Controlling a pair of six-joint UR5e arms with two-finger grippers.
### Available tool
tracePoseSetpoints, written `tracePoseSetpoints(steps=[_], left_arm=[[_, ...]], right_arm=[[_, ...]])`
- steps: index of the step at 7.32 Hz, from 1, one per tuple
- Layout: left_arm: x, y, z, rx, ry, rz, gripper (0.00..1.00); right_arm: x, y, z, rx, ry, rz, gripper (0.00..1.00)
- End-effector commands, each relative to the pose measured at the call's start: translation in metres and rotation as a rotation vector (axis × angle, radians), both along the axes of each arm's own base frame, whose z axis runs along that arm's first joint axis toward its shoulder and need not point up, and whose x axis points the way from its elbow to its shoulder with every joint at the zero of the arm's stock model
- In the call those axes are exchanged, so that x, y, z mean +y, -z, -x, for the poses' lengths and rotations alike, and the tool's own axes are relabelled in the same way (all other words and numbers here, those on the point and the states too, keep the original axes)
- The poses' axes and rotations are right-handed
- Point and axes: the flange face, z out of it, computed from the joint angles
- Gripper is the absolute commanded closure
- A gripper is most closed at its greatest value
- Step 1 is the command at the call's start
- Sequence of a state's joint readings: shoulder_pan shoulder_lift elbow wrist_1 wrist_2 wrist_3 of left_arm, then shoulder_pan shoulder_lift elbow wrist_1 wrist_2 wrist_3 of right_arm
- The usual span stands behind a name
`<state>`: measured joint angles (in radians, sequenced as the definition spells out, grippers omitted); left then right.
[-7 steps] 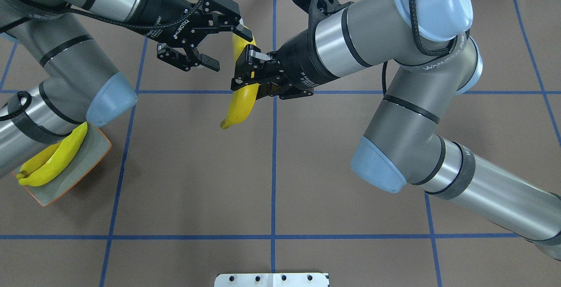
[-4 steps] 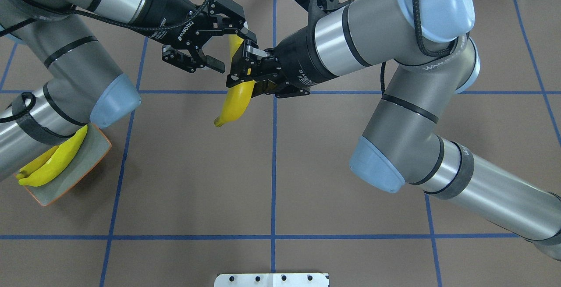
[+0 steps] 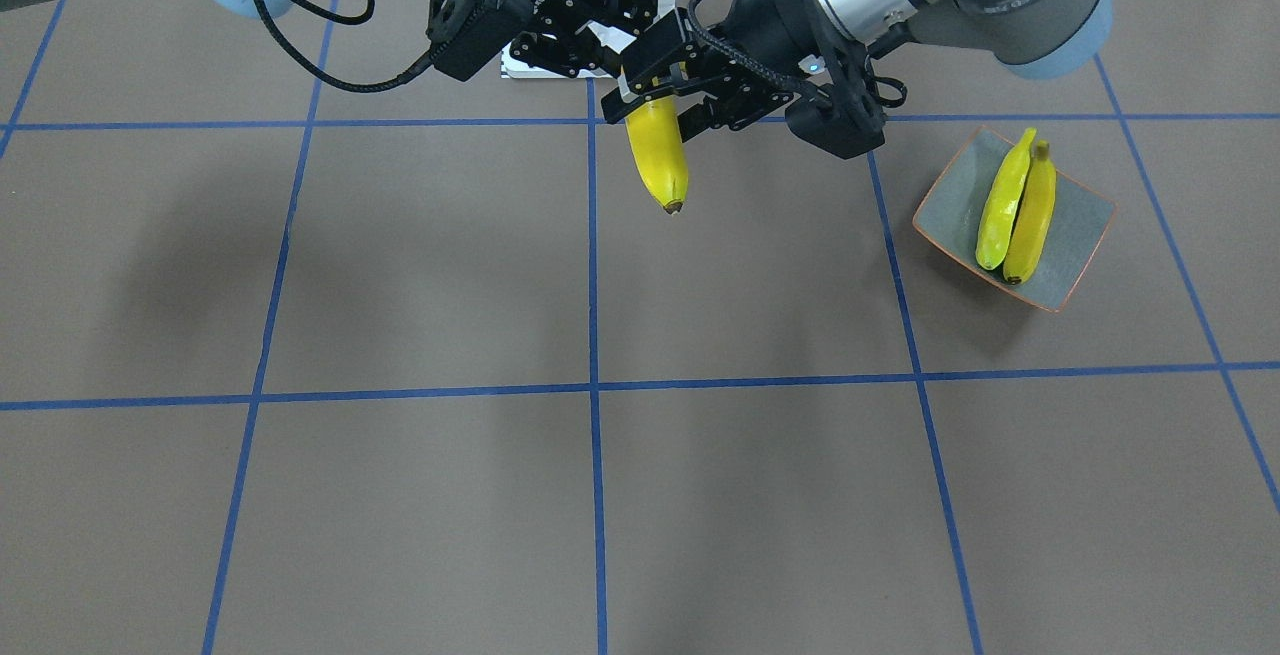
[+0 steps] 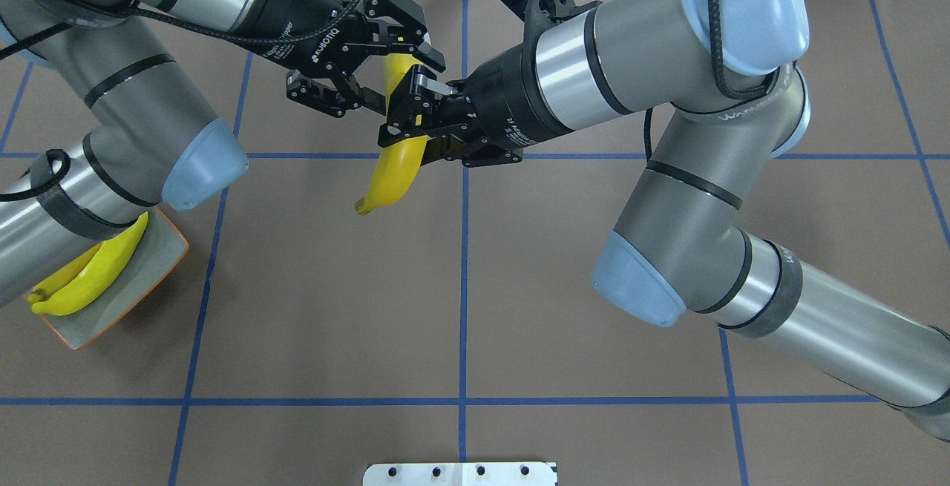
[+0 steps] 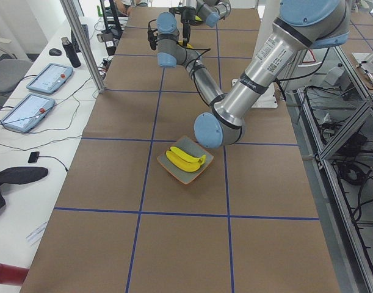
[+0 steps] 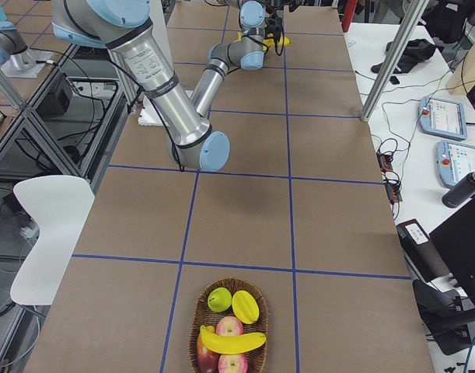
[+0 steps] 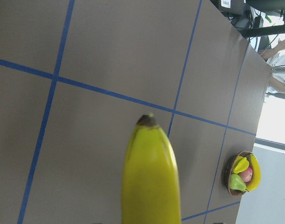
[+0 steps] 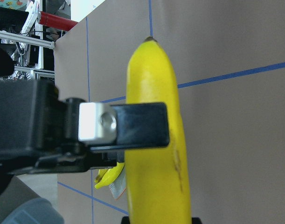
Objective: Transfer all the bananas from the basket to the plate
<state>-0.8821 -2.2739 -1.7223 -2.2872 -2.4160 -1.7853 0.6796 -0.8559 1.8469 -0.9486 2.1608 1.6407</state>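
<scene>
My right gripper (image 4: 404,133) is shut on the middle of a yellow banana (image 4: 390,174) and holds it above the table's centre; the banana also shows in the front view (image 3: 657,150). My left gripper (image 4: 407,85) is open, with its fingers on either side of the banana's upper part. One of its fingers (image 8: 137,123) crosses the banana in the right wrist view. The grey-green plate (image 4: 148,271) lies at the left edge with two bananas (image 4: 89,278) on it. One more banana (image 6: 233,342) lies in the basket (image 6: 197,311).
The wicker basket stands at the table's right end, with apples and a green pear (image 6: 219,299) in it; it shows small in the left wrist view (image 7: 226,175). My left arm's elbow (image 4: 200,167) hangs over the plate. A white mounting plate (image 4: 460,473) sits at the robot's edge.
My left gripper has moved right, and its open fingers now straddle the banana's upper part. My right gripper has shifted the banana slightly left. The plate's bananas have not moved.
</scene>
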Motion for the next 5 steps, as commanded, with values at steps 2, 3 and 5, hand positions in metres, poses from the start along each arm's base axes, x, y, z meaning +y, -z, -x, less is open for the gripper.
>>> tracePoseSetpoints(steps=[2, 3, 5], left_arm=[[-0.0012, -0.0008, -0.0010, -0.002, 0.000, 0.004, 0.33], [-0.0012, -0.0017, -0.0011, -0.003, -0.002, 0.007, 0.34], [-0.0007, -0.0012, -0.0007, -0.002, -0.002, 0.006, 0.37]], right_arm=[[0.0028, -0.0011, -0.0036, -0.039, 0.001, 0.011, 1.00], [0.0023, -0.0018, -0.0044, -0.040, 0.000, 0.010, 1.00], [0.0031, -0.0025, -0.0053, -0.041, 0.000, 0.009, 1.00]])
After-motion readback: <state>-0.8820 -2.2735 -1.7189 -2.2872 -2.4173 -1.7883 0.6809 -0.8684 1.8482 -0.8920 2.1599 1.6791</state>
